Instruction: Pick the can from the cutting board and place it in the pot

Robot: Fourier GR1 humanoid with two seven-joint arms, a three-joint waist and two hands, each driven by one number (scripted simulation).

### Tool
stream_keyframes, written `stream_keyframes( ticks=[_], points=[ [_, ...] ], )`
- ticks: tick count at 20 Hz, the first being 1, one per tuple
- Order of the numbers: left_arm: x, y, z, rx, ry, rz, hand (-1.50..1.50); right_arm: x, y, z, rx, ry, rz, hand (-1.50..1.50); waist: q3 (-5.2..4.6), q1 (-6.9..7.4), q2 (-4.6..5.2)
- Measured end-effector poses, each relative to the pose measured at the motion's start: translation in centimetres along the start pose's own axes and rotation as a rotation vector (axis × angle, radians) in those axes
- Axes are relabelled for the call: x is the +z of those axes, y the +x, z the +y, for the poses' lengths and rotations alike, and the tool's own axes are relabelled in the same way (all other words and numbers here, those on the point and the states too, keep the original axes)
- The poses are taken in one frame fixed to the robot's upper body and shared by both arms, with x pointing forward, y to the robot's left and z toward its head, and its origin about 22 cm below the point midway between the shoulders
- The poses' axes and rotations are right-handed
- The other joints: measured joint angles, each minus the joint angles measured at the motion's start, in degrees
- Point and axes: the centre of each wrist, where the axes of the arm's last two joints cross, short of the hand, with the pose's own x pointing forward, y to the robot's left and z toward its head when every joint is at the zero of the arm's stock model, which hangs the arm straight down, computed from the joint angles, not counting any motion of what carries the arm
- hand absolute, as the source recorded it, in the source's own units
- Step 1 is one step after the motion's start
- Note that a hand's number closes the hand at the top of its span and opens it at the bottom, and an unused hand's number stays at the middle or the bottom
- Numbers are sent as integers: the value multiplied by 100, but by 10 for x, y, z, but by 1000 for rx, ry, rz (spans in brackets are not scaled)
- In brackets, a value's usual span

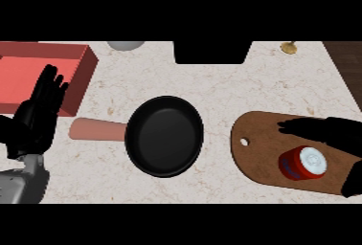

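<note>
A red can with a white top lies on the brown cutting board at the right. My right hand hovers over the board just above and to the right of the can, fingers stretched out toward the left and thumb reaching down at the right edge; nothing is held. The black pot, shallow like a pan with a pinkish handle pointing left, sits mid-counter. My left hand rests open at the left edge, fingers up.
A red box stands at the back left, partly behind my left hand. A black block sits at the back centre, with a grey round object to its left and a small brass item to its right. A dark strip borders the right.
</note>
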Motion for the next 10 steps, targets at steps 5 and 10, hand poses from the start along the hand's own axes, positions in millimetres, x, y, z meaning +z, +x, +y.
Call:
stream_keyframes(
  ticks=[5,10],
  points=[
    [5,-1,-1,3,2,1,0,-7,-6,7,10,3,24,-150,2,8,2],
    [3,-2,-4,3,0,-2,0,-21,-9,21,14,2,23,-150,0,6,2]
  ],
)
